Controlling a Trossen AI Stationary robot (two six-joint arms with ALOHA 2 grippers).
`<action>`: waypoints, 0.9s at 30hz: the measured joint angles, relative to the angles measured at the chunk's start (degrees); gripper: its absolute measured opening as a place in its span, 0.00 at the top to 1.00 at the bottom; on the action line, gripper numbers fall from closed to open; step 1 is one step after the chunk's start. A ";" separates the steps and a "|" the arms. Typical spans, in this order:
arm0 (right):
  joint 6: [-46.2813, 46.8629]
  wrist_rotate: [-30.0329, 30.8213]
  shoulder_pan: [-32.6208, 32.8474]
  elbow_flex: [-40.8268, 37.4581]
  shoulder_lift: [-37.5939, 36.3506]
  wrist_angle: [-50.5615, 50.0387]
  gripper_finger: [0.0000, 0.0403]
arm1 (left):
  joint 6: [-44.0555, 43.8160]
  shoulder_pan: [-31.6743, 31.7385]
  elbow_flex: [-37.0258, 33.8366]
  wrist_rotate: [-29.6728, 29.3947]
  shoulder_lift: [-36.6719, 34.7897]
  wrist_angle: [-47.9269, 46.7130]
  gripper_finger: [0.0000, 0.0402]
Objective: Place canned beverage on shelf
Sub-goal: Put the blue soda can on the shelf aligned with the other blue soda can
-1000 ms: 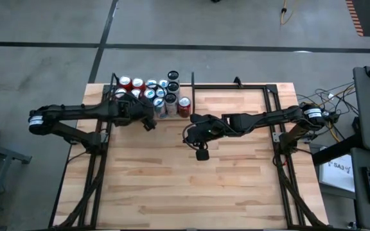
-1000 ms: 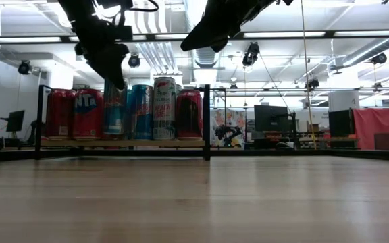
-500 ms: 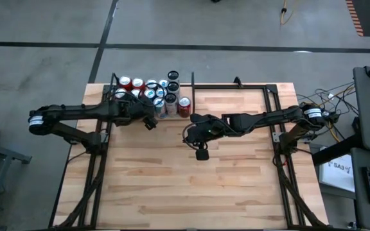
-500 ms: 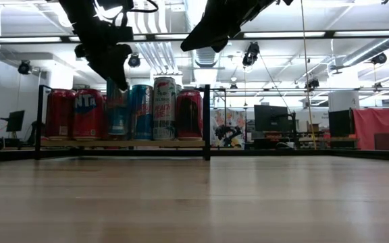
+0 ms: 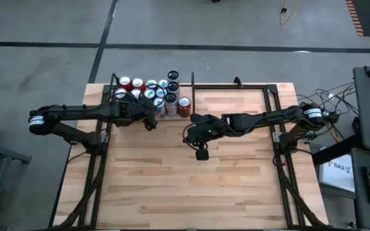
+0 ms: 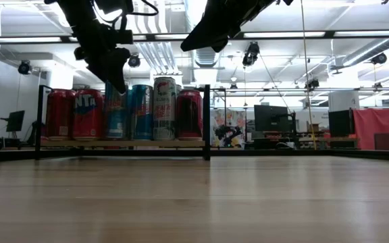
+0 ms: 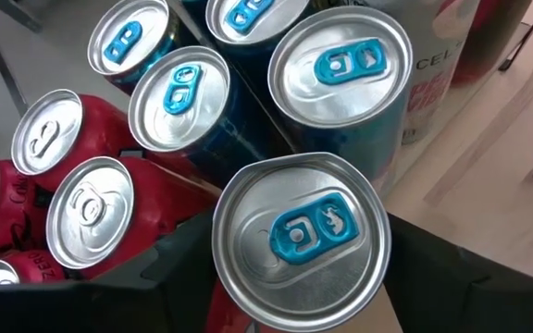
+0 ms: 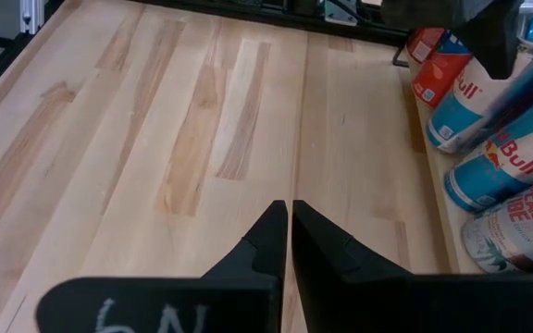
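Note:
The shelf (image 6: 123, 143) is a narrow black-framed bay with a light wood floor at the table's far left, and it is packed with several red, blue and white cans (image 5: 148, 88). My left gripper (image 7: 299, 273) reaches over its near row, around a blue can with a blue tab (image 7: 299, 236). That can stands in the front row (image 6: 117, 111) between a red can and another blue one. My right gripper (image 8: 288, 231) hangs shut above the middle of the table (image 5: 193, 120) and holds nothing. My left gripper has the blue can between its two fingers (image 7: 179, 277), one on each side of the upper wall just under the top rim (image 7: 225, 310). The fingers slant down from the table's left and near side. The can stands upright on the shelf floor.
The wider bay of the same black frame (image 5: 236, 86) runs along the far edge to the right of the shelf. Bare wooden table (image 5: 191, 179) spreads over the near half. Black side rails (image 5: 278, 147) and cables (image 5: 326, 102) lie at the right.

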 joint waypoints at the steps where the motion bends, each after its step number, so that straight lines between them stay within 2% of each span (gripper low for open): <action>1: 0.02 -0.01 0.00 -0.01 0.00 0.00 0.98 | 0.02 0.00 -0.05 0.00 0.00 0.01 0.40; 8: 0.02 0.02 0.00 -0.01 0.00 0.13 0.98 | 1.73 0.12 -0.89 -0.98 0.00 3.11 0.39; 27: 0.04 0.02 0.00 -0.01 0.00 0.13 0.98 | 1.73 0.20 -0.97 -1.49 0.00 3.11 0.34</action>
